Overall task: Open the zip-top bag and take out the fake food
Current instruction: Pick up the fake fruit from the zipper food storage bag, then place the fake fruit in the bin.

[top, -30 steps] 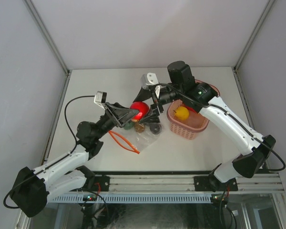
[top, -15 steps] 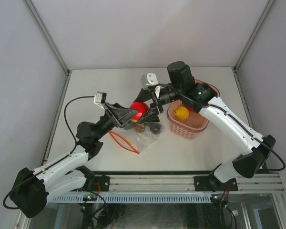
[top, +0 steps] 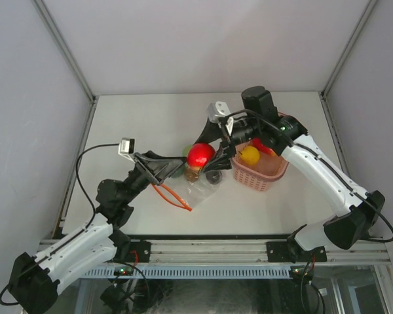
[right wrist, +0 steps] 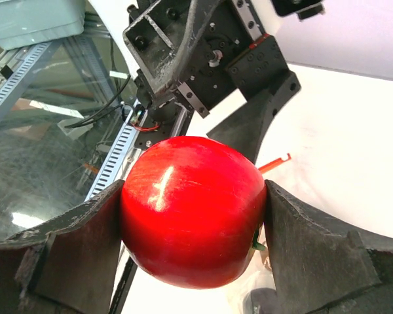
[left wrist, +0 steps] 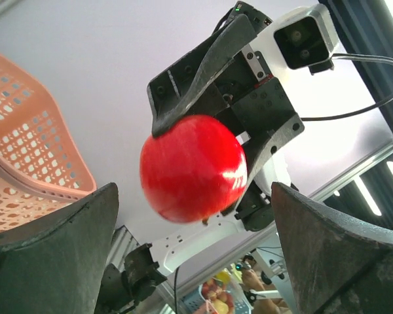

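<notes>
Nearest the arm bases, the orange-red zip strip [top: 171,195] lies curled on the white table [top: 131,118]. The clear, crinkled zip-top bag [top: 198,188] spreads flat just beyond it.

Some of the fake food sits at the bag's far edge: a green piece [top: 178,171], a brown piece [top: 193,174] and a blackish piece [top: 214,178]. The top view does not show whether they lie inside the plastic or on it.

The left gripper [top: 172,167] hangs over the left side of the bag. Its fingers [left wrist: 59,248] are spread wide with nothing between them. Its wrist camera looks out through that gap at the red fruit [right wrist: 193,209].

The right gripper [top: 203,154] holds that red fruit in the air above the bag's far edge, clear of the table. Its two fingers [right wrist: 308,242] press against opposite sides of the fruit.

Farther right, a pink basket [top: 255,178] stands on the table just beside the bag. A yellow fruit [top: 250,155] and another red piece [top: 263,145] lie in it.
</notes>
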